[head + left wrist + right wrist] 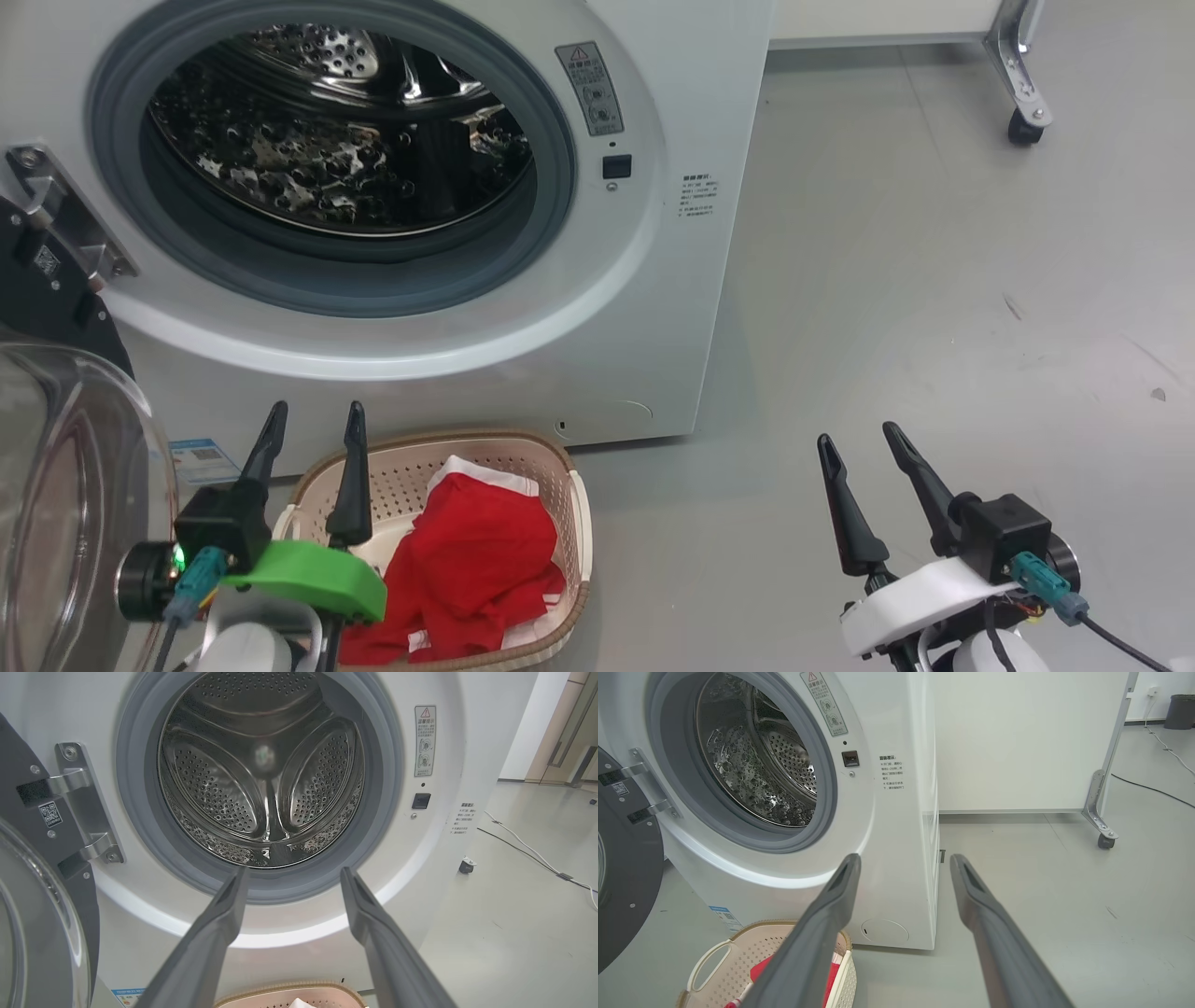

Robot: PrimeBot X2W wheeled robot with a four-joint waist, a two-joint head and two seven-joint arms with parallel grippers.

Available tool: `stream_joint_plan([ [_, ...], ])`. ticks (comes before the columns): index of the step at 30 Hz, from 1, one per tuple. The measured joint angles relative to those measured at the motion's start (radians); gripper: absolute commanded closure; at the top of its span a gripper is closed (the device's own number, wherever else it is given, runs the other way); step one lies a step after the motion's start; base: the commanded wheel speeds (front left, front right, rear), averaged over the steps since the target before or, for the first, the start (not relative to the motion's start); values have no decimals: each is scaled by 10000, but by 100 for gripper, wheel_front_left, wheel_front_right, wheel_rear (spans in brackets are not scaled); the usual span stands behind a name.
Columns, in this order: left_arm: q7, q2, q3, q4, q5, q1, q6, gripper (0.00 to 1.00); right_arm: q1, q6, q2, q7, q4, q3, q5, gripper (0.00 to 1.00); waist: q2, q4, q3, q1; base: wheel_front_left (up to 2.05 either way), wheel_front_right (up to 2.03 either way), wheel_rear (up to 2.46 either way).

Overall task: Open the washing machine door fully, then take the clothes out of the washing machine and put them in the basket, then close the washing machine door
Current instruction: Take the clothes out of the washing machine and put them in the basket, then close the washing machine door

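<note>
The head view looks steeply down from above onto the front of the washing machine (pixel 653 327) and the basket (pixel 485 437) on the floor (pixel 887 280) before it. The left wrist view, low and close, faces straight into the drum (pixel 219 774). The right wrist view looks at it obliquely from further right. All three share the drum opening.

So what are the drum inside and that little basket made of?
The drum looks like polished steel: mirror-bright and perforated. The basket seems matte cream plastic, moulded holes, with a brown woven-look rim, possibly also plastic.
</note>
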Motion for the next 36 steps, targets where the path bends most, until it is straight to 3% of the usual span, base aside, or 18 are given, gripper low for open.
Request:
stream_joint_plan([
  [15, 61, 12, -180, -1087, 2, 1957, 291, 0, 694, -96, 8, 0, -136, -2, -84, 0, 0, 208, -861, -1, 0, 0, 0],
  [36, 589, 46, -299, -2447, 291, 2958, 552, 0, 938, -190, 13, 0, -414, -94, -180, 0, 0, 212, -853, 0, 0, 0, 0],
])
